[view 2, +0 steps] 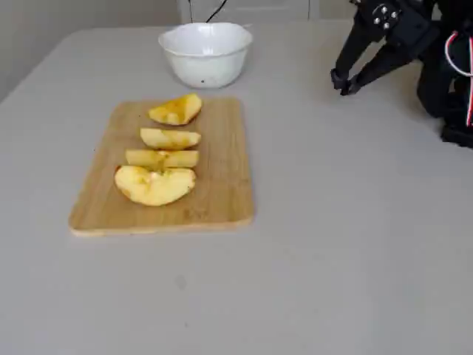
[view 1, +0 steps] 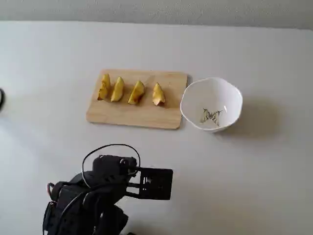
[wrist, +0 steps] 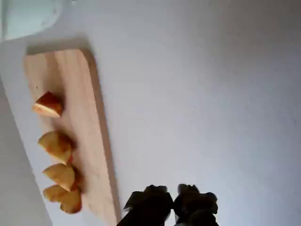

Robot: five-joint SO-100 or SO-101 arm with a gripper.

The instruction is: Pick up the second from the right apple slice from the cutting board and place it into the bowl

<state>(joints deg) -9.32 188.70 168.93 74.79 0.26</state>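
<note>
The cutting board (view 1: 132, 115) (wrist: 80, 94) (view 2: 214, 177) holds a row of yellow wedges. The apple slice (view 1: 137, 92) (wrist: 56, 145) (view 2: 169, 138) lies second from the bowl end, curved, with a darker strip of skin along one edge. The white wavy-rimmed bowl (view 1: 195, 98) (wrist: 28, 16) (view 2: 205, 55) stands just off the board's end, with only a small drawing inside. My gripper (view 1: 168, 183) (wrist: 173, 203) (view 2: 343, 83) hangs over bare table well away from the board. Its fingers are together and hold nothing.
Three other wedges share the board: a short pointed one (view 1: 158, 94) nearest the bowl and two (view 1: 117, 89) (view 1: 103, 86) at the far end. The arm's base and cables (view 1: 83, 205) sit at the table's near edge in a fixed view.
</note>
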